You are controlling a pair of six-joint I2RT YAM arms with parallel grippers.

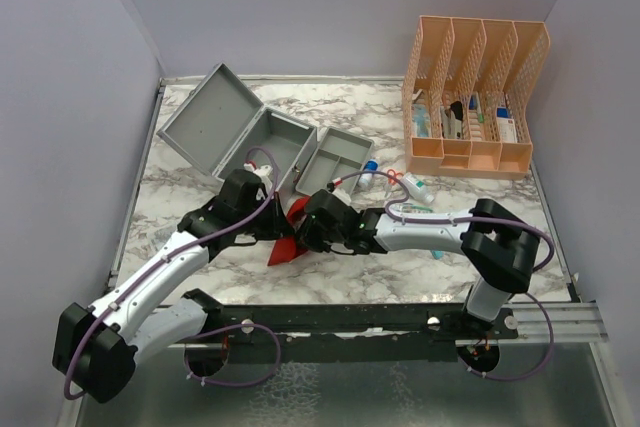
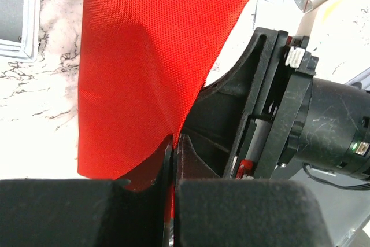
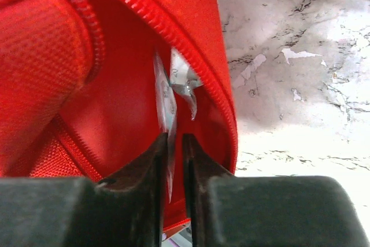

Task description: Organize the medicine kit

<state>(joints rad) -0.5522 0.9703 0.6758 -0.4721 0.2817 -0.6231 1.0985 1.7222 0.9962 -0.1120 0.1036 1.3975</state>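
The medicine kit (image 1: 250, 137) is a grey metal case standing open at the back left, lid tilted back. Its grey divided tray (image 1: 338, 154) lies beside it on the right. A red pouch (image 1: 285, 244) sits between my two grippers in front of the case. My left gripper (image 2: 173, 146) is shut on an edge of the pouch's red fabric (image 2: 139, 56). My right gripper (image 3: 175, 140) reaches into the pouch's open zipper mouth (image 3: 115, 102) and is slightly open around a thin silver foil packet (image 3: 165, 93). The rest of the pouch's contents are hidden.
A peach slotted organizer (image 1: 470, 97) with several medicine items stands at the back right. A white tube (image 1: 415, 187) and a blue-capped item (image 1: 370, 165) lie loose between the tray and the organizer. Grey walls enclose the marble table (image 1: 480, 197).
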